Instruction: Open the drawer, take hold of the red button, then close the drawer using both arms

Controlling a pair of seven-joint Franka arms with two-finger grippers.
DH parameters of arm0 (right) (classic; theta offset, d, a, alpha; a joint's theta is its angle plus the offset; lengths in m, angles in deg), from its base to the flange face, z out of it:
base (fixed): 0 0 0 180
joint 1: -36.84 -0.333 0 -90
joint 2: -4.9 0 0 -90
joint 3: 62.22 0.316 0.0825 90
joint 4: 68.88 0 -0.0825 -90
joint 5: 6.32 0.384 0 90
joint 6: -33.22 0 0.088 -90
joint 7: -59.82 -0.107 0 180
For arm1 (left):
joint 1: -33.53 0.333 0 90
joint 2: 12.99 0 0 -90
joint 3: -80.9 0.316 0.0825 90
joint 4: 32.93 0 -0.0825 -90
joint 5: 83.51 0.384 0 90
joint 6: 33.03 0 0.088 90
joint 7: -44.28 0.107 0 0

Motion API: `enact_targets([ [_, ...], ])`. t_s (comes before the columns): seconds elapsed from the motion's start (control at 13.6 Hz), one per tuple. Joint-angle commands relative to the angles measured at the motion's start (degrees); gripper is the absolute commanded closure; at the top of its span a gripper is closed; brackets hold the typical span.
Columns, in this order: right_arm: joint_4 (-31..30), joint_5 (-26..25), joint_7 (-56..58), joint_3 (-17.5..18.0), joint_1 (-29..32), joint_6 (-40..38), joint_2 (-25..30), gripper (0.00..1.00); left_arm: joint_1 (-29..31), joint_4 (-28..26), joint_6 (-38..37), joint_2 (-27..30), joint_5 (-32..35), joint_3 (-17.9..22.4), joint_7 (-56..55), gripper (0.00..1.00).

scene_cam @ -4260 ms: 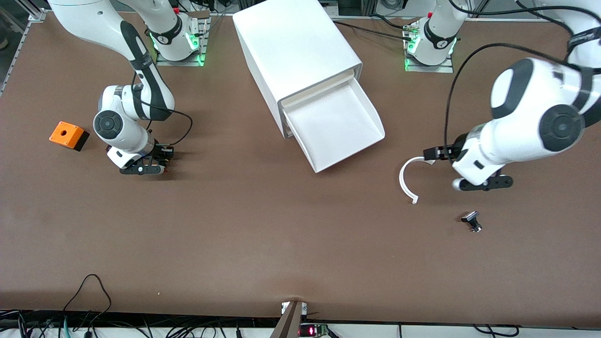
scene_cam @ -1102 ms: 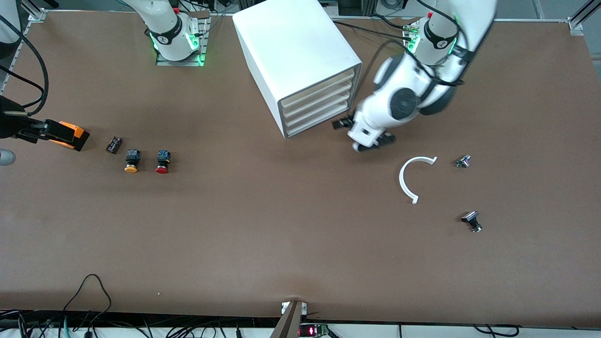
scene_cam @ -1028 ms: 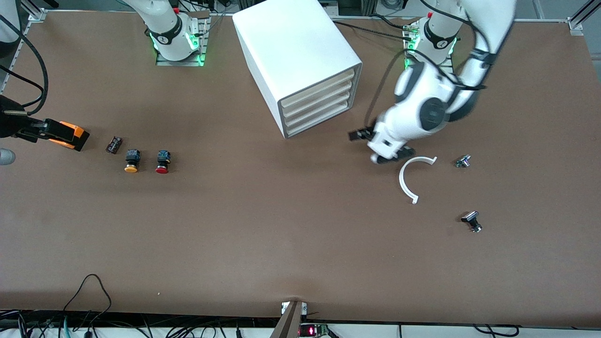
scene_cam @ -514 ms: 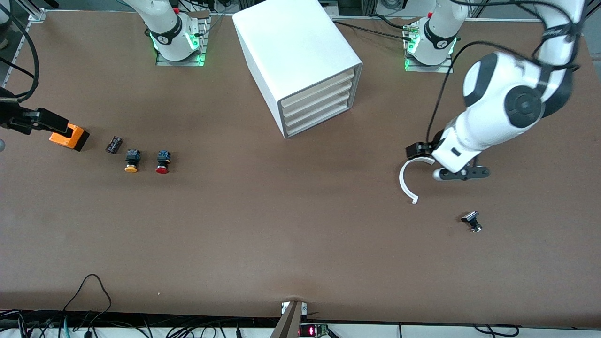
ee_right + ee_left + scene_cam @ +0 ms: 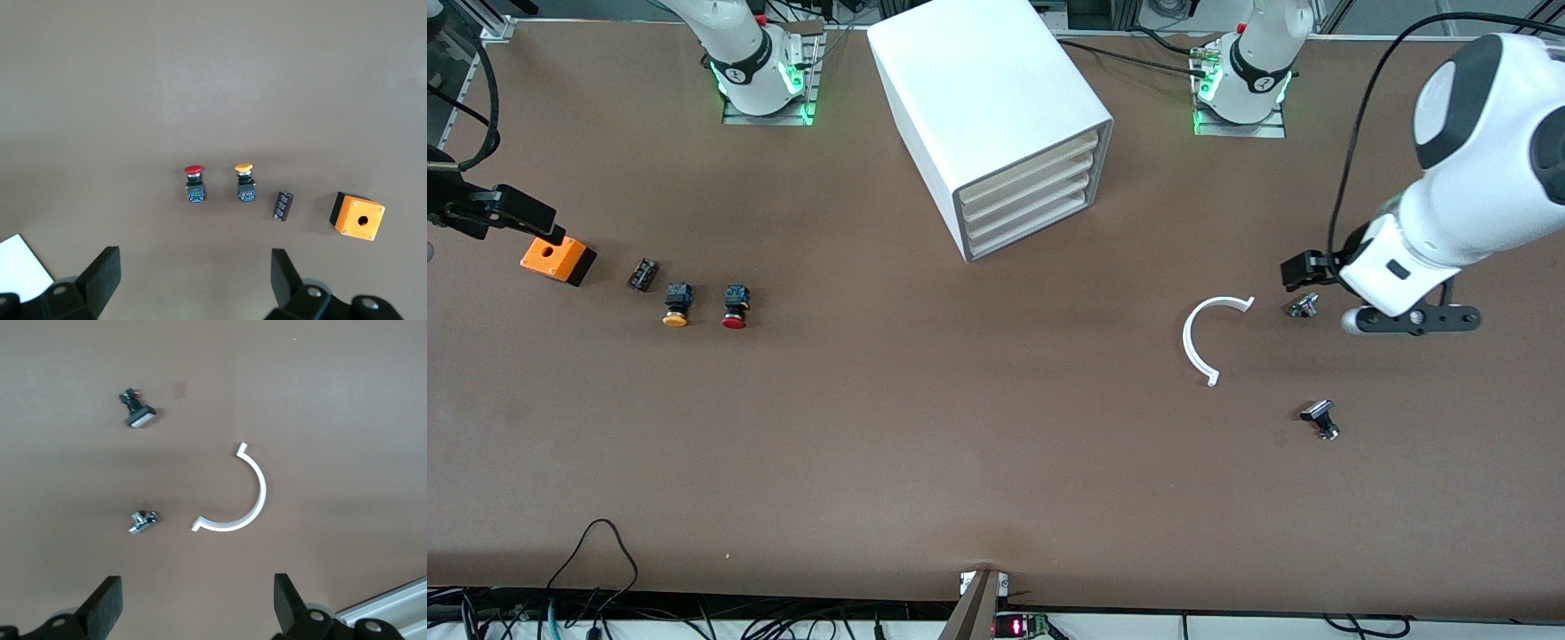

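A robotics lab: brown bench (image 5: 960, 462) with arm bases (image 5: 760, 76) bolted along one edge, green status lights, aluminium framing at the corners, cables (image 5: 596, 551) trailing off the opposite edge.

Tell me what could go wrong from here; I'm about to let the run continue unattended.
The red button lies beside a like yellow button, so the open right gripper might grab the wrong one. All drawers look shut and alike, so one could be mistaken. The open left gripper hangs high over a small metal part and could knock it only if lowered.
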Motion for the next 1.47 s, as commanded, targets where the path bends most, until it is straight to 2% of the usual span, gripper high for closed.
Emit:
enact_targets([
  [0.0,-2.4,-0.1,0.6,1.8,1.9,1.3,2.1,0.0,3.1,1.9,-1.6,-1.0,1.1,-0.5,5.9,0.0],
  [0.37,-2.2,0.3,3.3,2.2,3.8,1.4,1.8,0.0,3.8,2.9,-2.4,-1.0,2.0,-0.5,7.8,0.0],
  [0.81,-2.0,0.0,3.2,1.8,3.6,1.4,1.6,0.0,5.6,2.9,-3.6,1.1,1.6,-0.6,16.1,0.0],
  [1.4,-2.2,0.3,3.1,2.0,3.4,0.6,0.3,0.0,5.7,3.5,-3.7,1.1,1.0,-0.6,16.3,0.0],
])
